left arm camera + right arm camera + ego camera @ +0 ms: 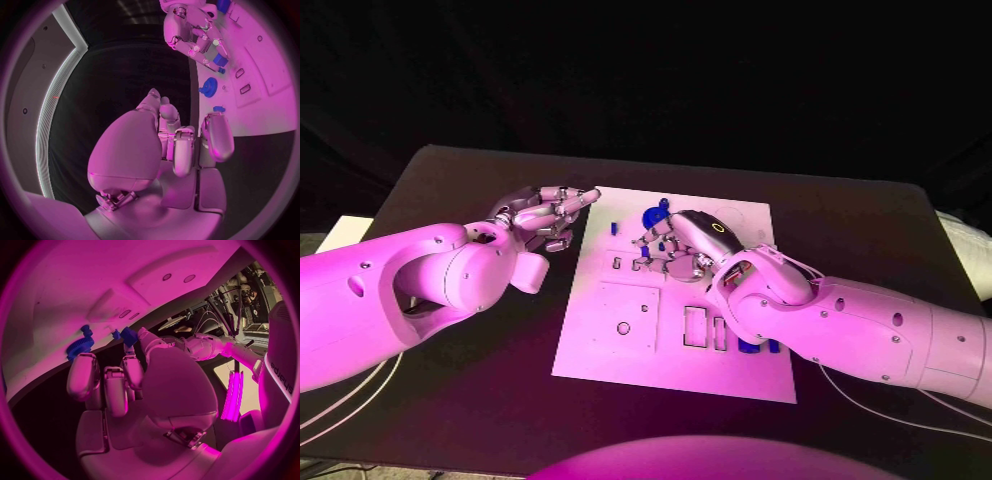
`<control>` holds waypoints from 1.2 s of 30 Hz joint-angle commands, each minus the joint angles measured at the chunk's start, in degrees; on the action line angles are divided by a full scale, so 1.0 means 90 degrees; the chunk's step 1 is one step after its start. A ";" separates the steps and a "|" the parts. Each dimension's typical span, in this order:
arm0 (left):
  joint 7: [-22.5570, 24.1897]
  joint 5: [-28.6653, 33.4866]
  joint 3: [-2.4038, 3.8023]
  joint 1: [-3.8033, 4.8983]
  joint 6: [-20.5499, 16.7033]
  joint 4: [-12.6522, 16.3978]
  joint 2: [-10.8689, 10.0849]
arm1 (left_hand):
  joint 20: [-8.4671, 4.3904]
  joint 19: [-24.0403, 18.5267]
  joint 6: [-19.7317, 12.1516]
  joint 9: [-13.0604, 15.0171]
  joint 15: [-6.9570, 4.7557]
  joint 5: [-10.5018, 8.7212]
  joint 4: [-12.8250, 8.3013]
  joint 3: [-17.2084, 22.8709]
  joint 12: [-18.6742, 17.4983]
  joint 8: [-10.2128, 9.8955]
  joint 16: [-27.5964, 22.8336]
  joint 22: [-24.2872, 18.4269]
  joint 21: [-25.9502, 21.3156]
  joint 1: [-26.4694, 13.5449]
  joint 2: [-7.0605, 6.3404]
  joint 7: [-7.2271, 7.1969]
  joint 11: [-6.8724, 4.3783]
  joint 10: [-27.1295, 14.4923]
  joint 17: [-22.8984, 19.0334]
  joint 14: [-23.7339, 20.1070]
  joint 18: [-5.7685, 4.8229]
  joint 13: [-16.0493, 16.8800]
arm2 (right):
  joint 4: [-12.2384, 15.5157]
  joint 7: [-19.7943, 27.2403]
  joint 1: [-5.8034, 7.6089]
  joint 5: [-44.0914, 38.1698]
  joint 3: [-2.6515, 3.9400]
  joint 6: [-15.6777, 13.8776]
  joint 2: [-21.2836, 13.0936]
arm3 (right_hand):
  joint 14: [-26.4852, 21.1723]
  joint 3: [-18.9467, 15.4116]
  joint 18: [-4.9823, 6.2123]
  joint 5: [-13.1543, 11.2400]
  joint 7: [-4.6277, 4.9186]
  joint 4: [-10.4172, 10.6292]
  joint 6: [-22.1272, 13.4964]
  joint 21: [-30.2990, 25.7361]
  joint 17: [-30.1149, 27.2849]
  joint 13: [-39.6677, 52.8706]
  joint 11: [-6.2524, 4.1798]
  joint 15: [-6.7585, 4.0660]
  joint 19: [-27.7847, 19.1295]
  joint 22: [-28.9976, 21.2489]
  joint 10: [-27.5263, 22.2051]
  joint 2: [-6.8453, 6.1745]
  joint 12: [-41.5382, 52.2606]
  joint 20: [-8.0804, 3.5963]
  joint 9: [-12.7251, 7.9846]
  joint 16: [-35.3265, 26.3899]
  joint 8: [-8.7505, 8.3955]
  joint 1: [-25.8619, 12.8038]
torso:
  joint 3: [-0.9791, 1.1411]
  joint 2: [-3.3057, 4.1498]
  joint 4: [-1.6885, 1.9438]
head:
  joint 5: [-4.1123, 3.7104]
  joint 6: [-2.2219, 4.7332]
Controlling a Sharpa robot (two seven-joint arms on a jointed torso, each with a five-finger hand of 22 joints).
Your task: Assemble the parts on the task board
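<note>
Two hands are seen at the far end of the task board (668, 345), which lies in the middle of the black table (459, 190). The right hand (678, 245) is placed over the board's far middle, fingers bent down towards the plate; in the right wrist view a small blue part (129, 335) is seen at its fingertips (132, 352), apparently pinched there, though the grip itself cannot be told for certain. A blue gear-shaped part (653, 217) is found on the board just beyond this hand, towards the far edge, and in the left wrist view (208, 89) it lies between the two hands. More blue parts (759, 346) are partly hidden under the right forearm near the board's right edge. The left hand (548, 220) is held just beside the board's far left corner, its fingers loosely curled with nothing in them, its fingertips (584, 197) reaching the board's edge.
</note>
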 commanded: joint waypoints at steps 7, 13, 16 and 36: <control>0.0049 -0.0046 0.0002 0.0004 0.0136 -0.0007 0.0026 | -0.0001 -0.0035 -0.0038 -0.0006 0.0034 0.0005 0.0001 0.0037 -0.0034 0.0016 0.0019 0.0006 -0.0022 -0.0015 0.0008 0.0005 -0.0002 -0.0040 0.1677 0.0682 0.0047 -0.0010 | -0.0111 0.0156 -0.0047 0.0315 0.0005 0.0079 0.0086 | 0.0550 0.0022 -0.0064 0.0029 -0.0006 -0.0002 0.0047 -0.0028 0.1172 -0.0021 -0.0042 -0.0033 -0.0001 -0.0068 -0.0006 -0.0006 -0.0053 0.0006 0.0008 0.0018 0.0032 0.0051 | 0.0001 0.0000 0.0002 | 0.0007 -0.0012; 0.0043 -0.0029 0.0002 0.0004 0.0141 -0.0005 0.0027 | -0.0001 -0.0035 -0.0038 -0.0006 0.0034 0.0005 0.0001 0.0037 -0.0034 0.0016 0.0019 0.0006 -0.0022 -0.0015 0.0008 0.0005 -0.0002 -0.0040 0.1677 0.0682 0.0047 -0.0010 | -0.0184 0.0189 -0.0100 0.0426 0.0006 0.0110 0.0131 | 0.0548 0.0021 -0.0058 0.0025 -0.0003 -0.0003 0.0044 -0.0045 0.1163 -0.0047 -0.0041 -0.0032 -0.0019 -0.0099 -0.0022 -0.0009 -0.0093 0.0005 0.0007 0.0013 0.0030 0.0053 | 0.0008 0.0002 -0.0001 | 0.0026 -0.0023; 0.0042 -0.0022 0.0002 0.0004 0.0143 -0.0004 0.0027 | -0.0001 -0.0035 -0.0038 -0.0006 0.0034 0.0005 0.0001 0.0037 -0.0034 0.0016 0.0019 0.0006 -0.0022 -0.0015 0.0008 0.0005 -0.0002 -0.0040 0.1677 0.0682 0.0047 -0.0010 | -0.0201 0.0170 -0.0109 0.0401 0.0006 0.0098 0.0135 | 0.0548 0.0021 -0.0058 0.0025 -0.0003 -0.0003 0.0044 -0.0045 0.1163 -0.0047 -0.0041 -0.0032 -0.0019 -0.0099 -0.0022 -0.0009 -0.0093 0.0005 0.0007 0.0013 0.0030 0.0053 | 0.0005 -0.0001 -0.0004 | 0.0024 -0.0029; 0.0037 -0.0067 0.0000 0.0002 0.0147 -0.0012 0.0034 | -0.0001 -0.0035 -0.0038 -0.0006 0.0034 0.0005 0.0001 0.0037 -0.0034 0.0016 0.0019 0.0006 -0.0022 -0.0015 0.0008 0.0005 -0.0002 -0.0040 0.1677 0.0682 0.0047 -0.0010 | -0.0299 0.0311 -0.0123 0.0488 0.0010 0.0179 0.0142 | 0.0546 0.0015 -0.0048 0.0011 0.0004 -0.0004 0.0038 -0.0075 0.1156 -0.0108 -0.0034 -0.0028 -0.0050 -0.0151 -0.0067 -0.0018 -0.0189 0.0006 0.0005 0.0007 0.0026 0.0051 | 0.0019 0.0005 -0.0012 | 0.0029 -0.0038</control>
